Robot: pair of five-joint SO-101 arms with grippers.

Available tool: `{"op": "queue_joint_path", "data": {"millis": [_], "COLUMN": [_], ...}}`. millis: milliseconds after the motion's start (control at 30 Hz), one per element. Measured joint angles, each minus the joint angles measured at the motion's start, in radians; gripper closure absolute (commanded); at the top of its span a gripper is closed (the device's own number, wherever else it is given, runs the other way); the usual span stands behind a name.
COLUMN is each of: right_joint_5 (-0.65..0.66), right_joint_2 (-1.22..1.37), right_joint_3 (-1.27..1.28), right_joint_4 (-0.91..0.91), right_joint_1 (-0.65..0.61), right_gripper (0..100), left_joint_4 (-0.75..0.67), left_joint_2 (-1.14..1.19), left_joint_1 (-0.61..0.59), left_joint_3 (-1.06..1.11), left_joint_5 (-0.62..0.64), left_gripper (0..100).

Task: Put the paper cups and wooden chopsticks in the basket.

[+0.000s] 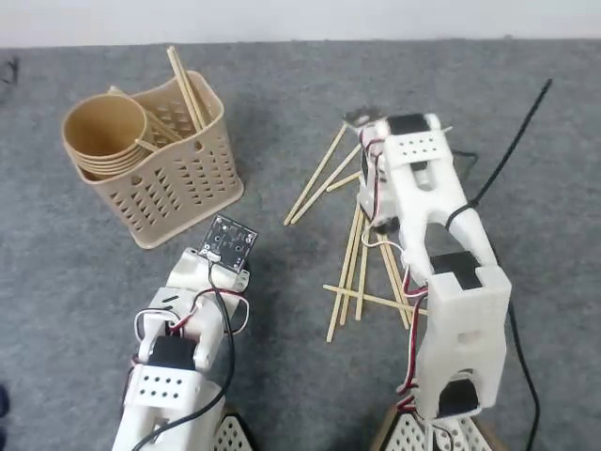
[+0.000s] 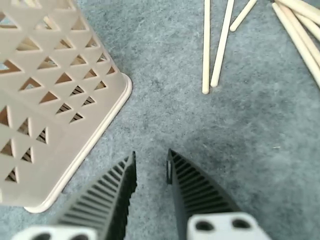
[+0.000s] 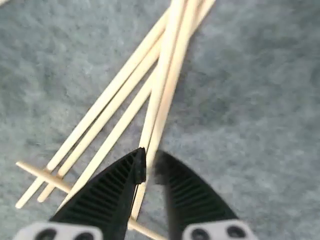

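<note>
1. High view: The basket (image 1: pixel 183 183) stands at the far left of the grey surface (image 1: pixel 75 272). A stack of paper cups (image 1: pixel 103 132) is nested in one end, and a few standing chopsticks (image 1: pixel 191 89) lean out over its rim. No cup lies outside it, so the cup half of the job looks finished. The loose chopsticks (image 1: pixel 355 258) are scattered well apart from the basket, about nine of them, some crossing. The right arm (image 1: pixel 441 235) stretches out over that pile, and the left arm (image 1: pixel 183 348) sits near the basket's near corner.

2. Left wrist view: The left claw (image 2: pixel 150 161) hangs just above bare surface with its fingers a small gap apart and nothing between them. The basket's perforated wall (image 2: pixel 50 100) is just beside it, and the ends of several loose chopsticks (image 2: pixel 206 45) lie farther off.

3. Right wrist view: The right claw (image 3: pixel 150 159) is low over a bundle of loose chopsticks (image 3: pixel 170 75), its tips a narrow gap apart. One stick runs under a fingertip, but none appears to be clamped. Judged from this, most of the chopstick work is left, and the step in hand is picking one from the pile to carry to the basket.
</note>
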Motion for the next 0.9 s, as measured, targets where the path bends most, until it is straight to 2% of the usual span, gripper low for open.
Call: {"op": "queue_joint_path", "data": {"millis": [267,633,900], "right_joint_5": [0.000,0.000,0.000], "right_joint_2": [0.000,-0.002,-0.002], "right_joint_3": [0.055,0.080,0.152], "right_joint_4": [-0.038,-0.040,-0.157], "right_joint_1": [0.000,-0.025,-0.054], "right_gripper": [82.7,82.6,82.6], "left_joint_4": [0.000,0.000,0.000], "left_joint_2": [0.000,0.000,0.000], "left_joint_1": [0.000,0.000,0.000], "left_joint_3": [0.000,0.000,0.000], "left_joint_5": [0.000,0.000,0.000], "left_gripper": [91,91,91]}}
